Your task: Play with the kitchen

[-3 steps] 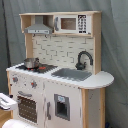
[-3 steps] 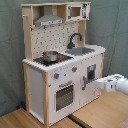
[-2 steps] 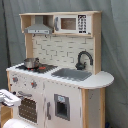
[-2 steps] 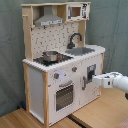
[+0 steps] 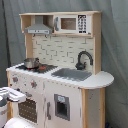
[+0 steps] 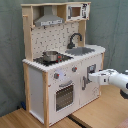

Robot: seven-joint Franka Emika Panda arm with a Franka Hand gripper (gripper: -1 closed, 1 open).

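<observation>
The kitchen [image 5: 60,50] [image 6: 37,90] is a tall toy of white and pale wood. A metal pot [image 5: 31,63] [image 6: 50,56] sits on its stovetop. A black faucet [image 5: 84,59] [image 6: 75,39] curves over the grey sink [image 5: 72,74] [image 6: 82,50]. The hood [image 5: 39,29] and small microwave [image 5: 70,23] are up top. My gripper [image 6: 87,78] reaches in from the second exterior view's right, still well out in front of the kitchen. In the first exterior view the gripper [image 5: 19,96] shows at the lower left, in front of the oven.
A grey-green curtain [image 6: 117,25] hangs behind the kitchen. The kitchen stands on a wooden tabletop [image 6: 100,115] with a seam running across it. My white arm [image 6: 117,80] stretches off the second exterior view's right edge.
My gripper has moved in towards the kitchen's front, leftward in the second exterior view, but is still short of the kitchen. Nothing on the kitchen has moved.
</observation>
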